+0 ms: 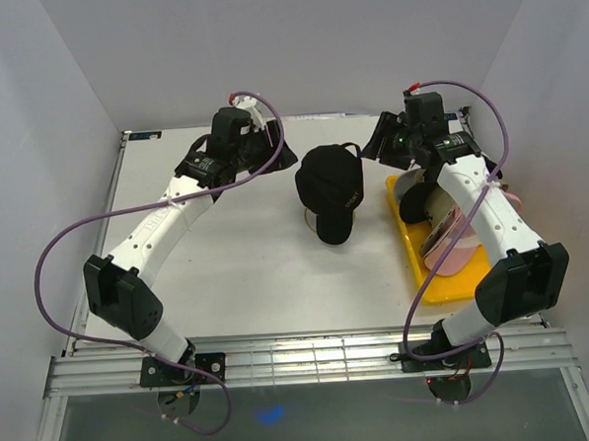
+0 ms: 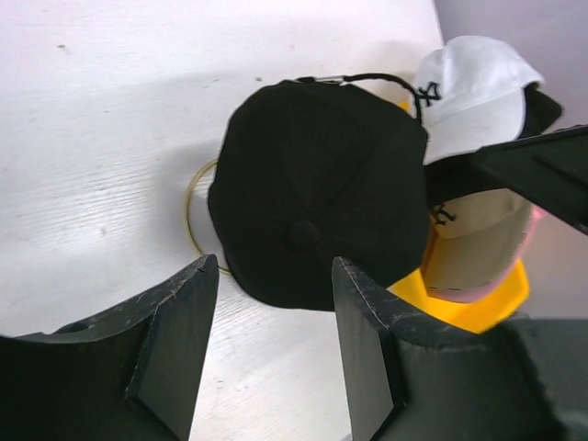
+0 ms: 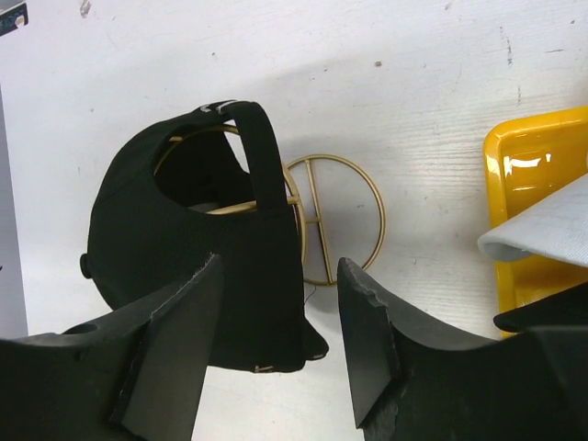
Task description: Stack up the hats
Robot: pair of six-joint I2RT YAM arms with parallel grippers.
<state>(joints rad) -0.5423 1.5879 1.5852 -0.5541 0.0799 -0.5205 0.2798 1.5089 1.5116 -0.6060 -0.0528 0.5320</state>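
A black hat (image 1: 329,187) sits on the gold wire stand in the middle of the table, brim toward the near edge. It also shows in the left wrist view (image 2: 312,202) and the right wrist view (image 3: 184,248). The other hats lie in the yellow tray (image 1: 418,258): a white NY hat (image 2: 478,92), a tan hat (image 2: 478,248), a pink brim (image 1: 454,252) and a dark hat (image 1: 412,206), partly hidden by my right arm. My left gripper (image 1: 283,157) (image 2: 276,340) is open and empty, left of the black hat. My right gripper (image 1: 378,147) (image 3: 280,340) is open and empty, right of it.
The gold stand's base loop (image 3: 331,216) shows beside the black hat, and in the left wrist view (image 2: 190,216). The yellow tray (image 3: 524,175) lies along the table's right side under my right arm. White walls enclose the back and sides.
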